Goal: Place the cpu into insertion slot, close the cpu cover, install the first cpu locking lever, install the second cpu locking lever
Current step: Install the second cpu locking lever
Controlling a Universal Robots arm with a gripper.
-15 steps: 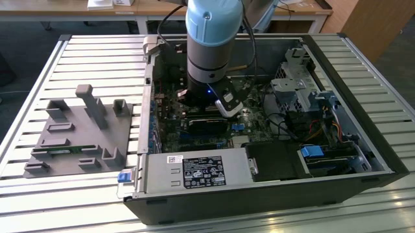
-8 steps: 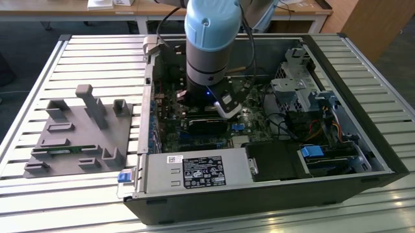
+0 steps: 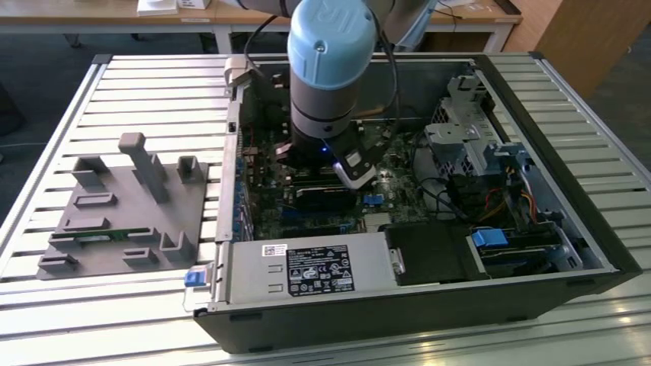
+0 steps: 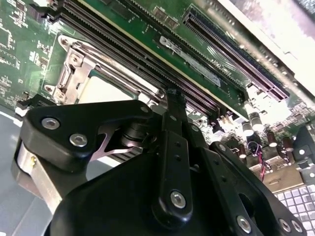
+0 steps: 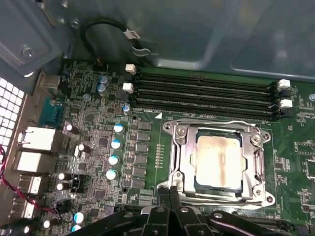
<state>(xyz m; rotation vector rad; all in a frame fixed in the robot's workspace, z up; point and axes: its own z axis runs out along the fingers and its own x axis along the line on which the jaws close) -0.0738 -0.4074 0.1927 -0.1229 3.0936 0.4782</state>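
The cpu [image 5: 219, 161], a dull silver square with a brownish stain, lies in the insertion slot, whose dark rim [image 5: 218, 190] shows around it. The silver cpu cover [image 5: 181, 147] lies flat over the chip and frames it. A thin wire lever [image 5: 211, 122] runs along the cover's side toward the memory slots. My gripper [image 5: 168, 192] has its two black fingertips pressed together at a corner of the cover, with nothing visible between them. In the second wrist view one finger [image 4: 175, 105] reaches over the cover [image 4: 74, 69] and cpu [image 4: 101, 88]. In the exterior view the gripper [image 3: 351, 171] is down inside the computer case.
Long black memory slots [image 5: 202, 93] run beside the socket. Capacitors [image 5: 114, 143] and rear ports [image 5: 37, 137] stand on the green board. The open case [image 3: 569, 252] holds a power supply [image 3: 305, 267] and drive cages. A grey fixture [image 3: 122, 206] sits on the exterior view's left.
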